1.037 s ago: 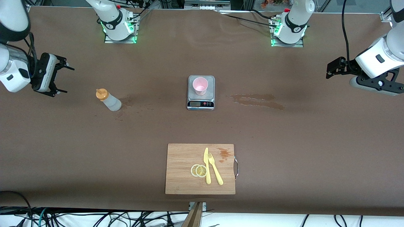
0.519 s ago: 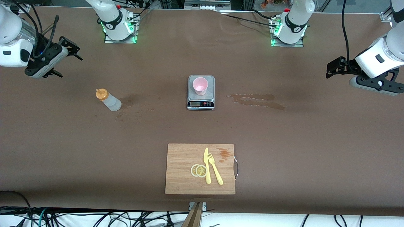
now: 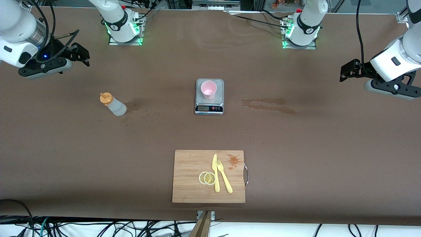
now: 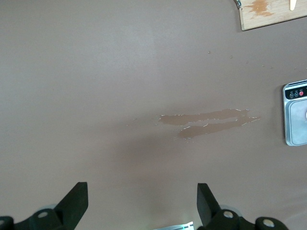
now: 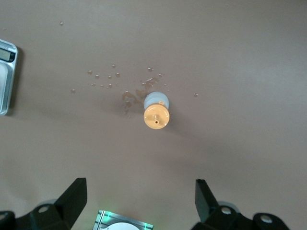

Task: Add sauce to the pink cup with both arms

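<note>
Bottle (image 3: 112, 105) stands upright under the open right gripper (image 5: 139, 203); right wrist view shows droplets (image 5: 103, 79); left gripper (image 4: 141, 203) open over stain (image 4: 208, 122).

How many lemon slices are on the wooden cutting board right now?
2. Both thin yellow lemon slices overlap on the wooden cutting board, beside the yellow plastic knife, toward the right arm's end of it. Nothing seems to hide more.

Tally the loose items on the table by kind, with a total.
Squeeze bottle: 1
Pink cup: 1
Scale: 1
Cutting board: 1
Lemon slices: 2
Knife: 1
Fork: 1
Total: 8
</note>
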{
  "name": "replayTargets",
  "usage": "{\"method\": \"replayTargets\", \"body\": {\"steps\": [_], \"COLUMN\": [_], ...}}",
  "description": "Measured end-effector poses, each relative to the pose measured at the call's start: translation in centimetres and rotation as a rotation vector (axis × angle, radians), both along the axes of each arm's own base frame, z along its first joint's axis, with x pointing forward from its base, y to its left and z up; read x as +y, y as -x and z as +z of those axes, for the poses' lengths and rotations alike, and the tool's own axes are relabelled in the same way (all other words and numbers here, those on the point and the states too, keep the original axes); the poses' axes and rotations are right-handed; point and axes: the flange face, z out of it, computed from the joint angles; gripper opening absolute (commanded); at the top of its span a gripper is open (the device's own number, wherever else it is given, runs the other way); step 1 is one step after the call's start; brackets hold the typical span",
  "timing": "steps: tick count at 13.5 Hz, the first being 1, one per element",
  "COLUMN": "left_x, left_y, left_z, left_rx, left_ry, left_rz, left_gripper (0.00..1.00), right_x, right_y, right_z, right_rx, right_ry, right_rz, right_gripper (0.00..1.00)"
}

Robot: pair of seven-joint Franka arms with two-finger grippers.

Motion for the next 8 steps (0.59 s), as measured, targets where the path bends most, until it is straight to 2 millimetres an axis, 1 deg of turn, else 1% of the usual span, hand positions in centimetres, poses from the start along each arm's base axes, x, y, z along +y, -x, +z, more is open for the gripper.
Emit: {"method": "replayTargets", "body": {"steps": [3, 5, 8], "left_x": [0.1, 0.1, 0.1], "left_y": [-0.1, -0.4, -1.0], "left_z": [-0.2, -0.6, -1.6], "left_rx": [0.003, 0.007, 0.019], "left_ry": [0.001, 0.003, 0.007], "left_rz": [0.001, 0.001, 0.000], "left_gripper": [1.00, 1.00, 1.00], "right_x": [-1.3, -1.5, -2.2], "right_y": [-0.3, -0.7, -1.0], "right_z": [0.3, 0.7, 0.7], "right_rx": [-0.006, -0.016, -0.016], "right_ry": [-0.005, -0.009, -0.012], "right_rz": [-0.027, -0.035, -0.054], "right_gripper": [1.00, 1.00, 1.00]}}
